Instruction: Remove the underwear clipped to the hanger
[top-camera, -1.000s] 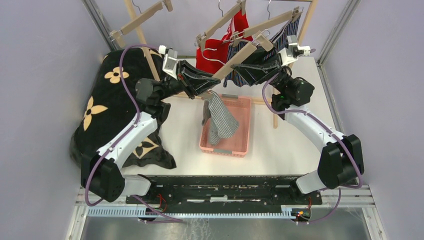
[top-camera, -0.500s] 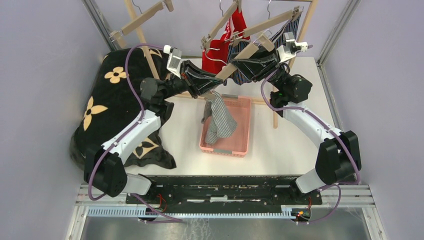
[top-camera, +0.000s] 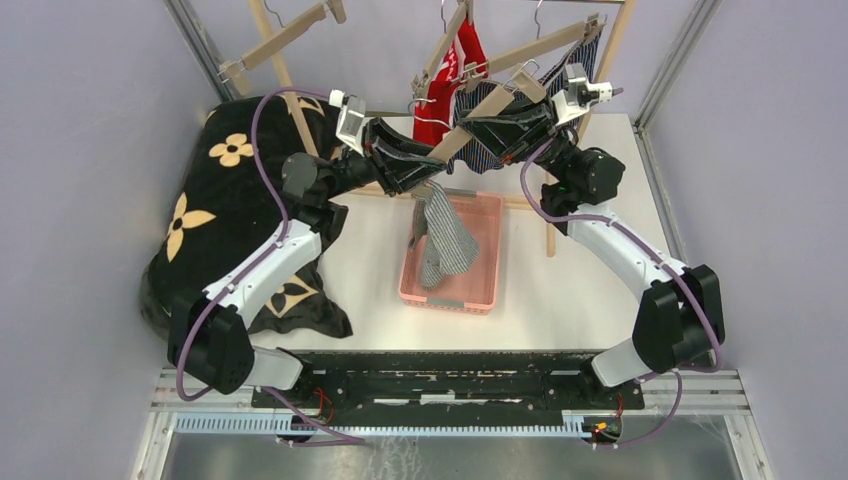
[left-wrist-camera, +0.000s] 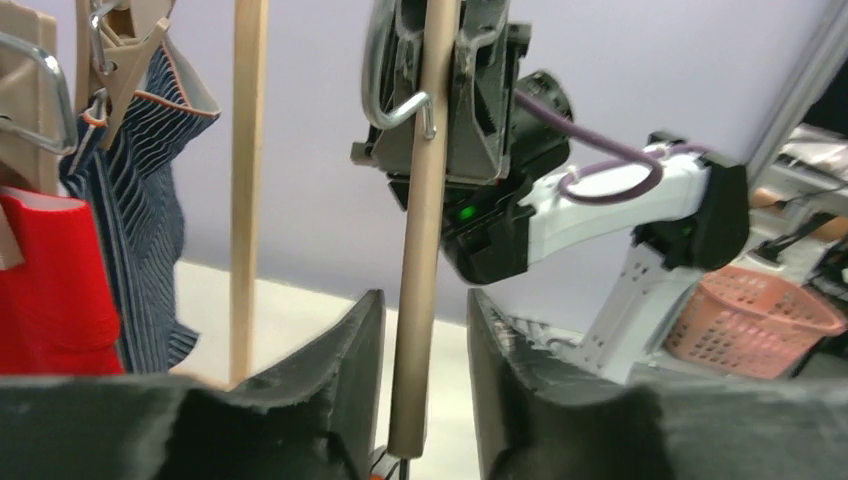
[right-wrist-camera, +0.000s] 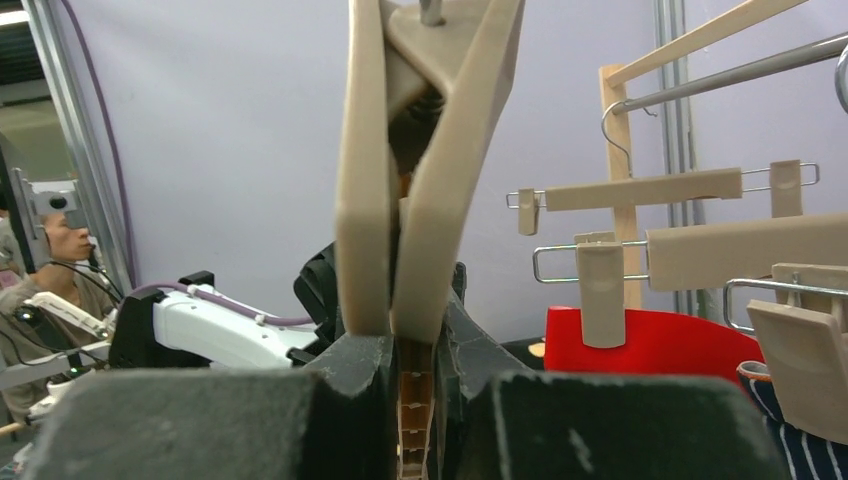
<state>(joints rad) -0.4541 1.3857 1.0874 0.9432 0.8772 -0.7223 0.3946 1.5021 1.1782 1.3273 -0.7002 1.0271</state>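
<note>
Overhead view of two robot arms reaching up to a slanted wooden hanger (top-camera: 497, 100) above a white worktop (top-camera: 590, 290). Left hand (top-camera: 437, 163) at the hanger's low end, fingers narrowly parted around the bar, touching on one side, a sliver of gap on the other. Right hand (top-camera: 478, 128) higher along the same hanger, closed tight on the two tan paddles of a hanger clip (right-wrist-camera: 400, 170). Grey-and-white striped briefs (top-camera: 440, 228) dangling just below the left hand, lower part down in a pink basket (top-camera: 482, 290); unclear if clipped. Red briefs (top-camera: 447, 75) and dark blue striped boxers (top-camera: 572, 62) clipped to other hangers behind. Black blanket with tan flowers (top-camera: 230, 200) heaped at far left.
</note>
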